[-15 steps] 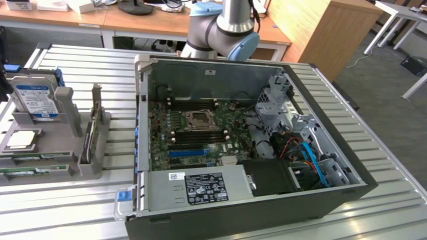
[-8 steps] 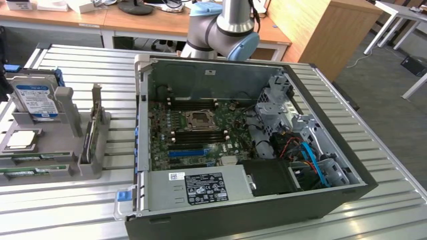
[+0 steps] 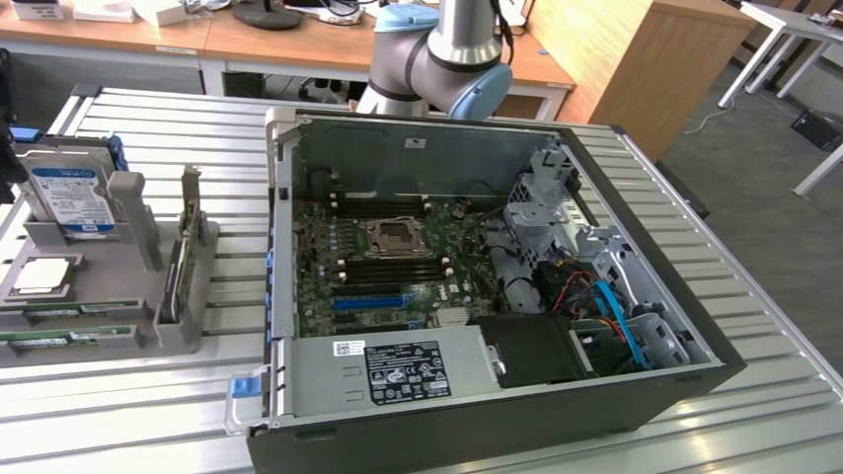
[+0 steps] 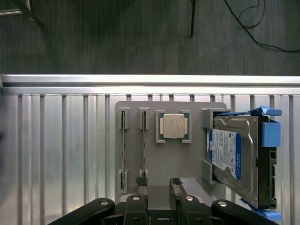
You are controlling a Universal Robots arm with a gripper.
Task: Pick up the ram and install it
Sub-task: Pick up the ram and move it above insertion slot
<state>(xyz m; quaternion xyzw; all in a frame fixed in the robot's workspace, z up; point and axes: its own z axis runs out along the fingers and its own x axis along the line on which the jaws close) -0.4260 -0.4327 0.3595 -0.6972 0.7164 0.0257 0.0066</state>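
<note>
- Stretching under everything, a table [image 3: 132, 415] [image 4: 61, 150] of ribbed, silvery metal slats.
- Beyond its edge, grey carpeted floor [image 3: 751, 148] [image 4: 117, 37], with a black cable [image 4: 248, 28] trailing across it in the wrist view.
- Behind the table in the exterior view, cluttered wooden desks [image 3: 303, 44] and a wooden cabinet [image 3: 619, 69] toward the exterior view's right.
- In the middle of the table, an open computer case [image 3: 527, 434]: motherboard [image 3: 382, 267] exposed, blue slot [image 3: 369, 299] on it, labelled power supply [image 3: 395, 370] at the near end, orange and blue cables [image 3: 599, 306] by the drive cage.
- Rising behind the case, the arm [image 3: 441, 59], grey metal with pale blue caps.
- On the exterior view's left, well apart from the motherboard, a grey holder [image 3: 145, 306] [image 4: 133, 154] carrying a blue-labelled hard drive [image 3: 73, 197] [image 4: 229, 154], a processor [image 3: 39, 275] [image 4: 173, 126] and two ram sticks [image 3: 59, 316] [image 4: 123, 150].
- Ram sticks set on edge in neighbouring slots of the holder, side by side, the processor just beside them.
- Over the holder's edge, the hand [image 4: 158, 187], fingers [image 4: 137, 201] partly open with nothing between them; one tip seen by the end of the stick nearer the processor.
- Between holder and motherboard: an upright card [image 3: 195, 227] on the holder's case-side edge, then the case's side wall.
</note>
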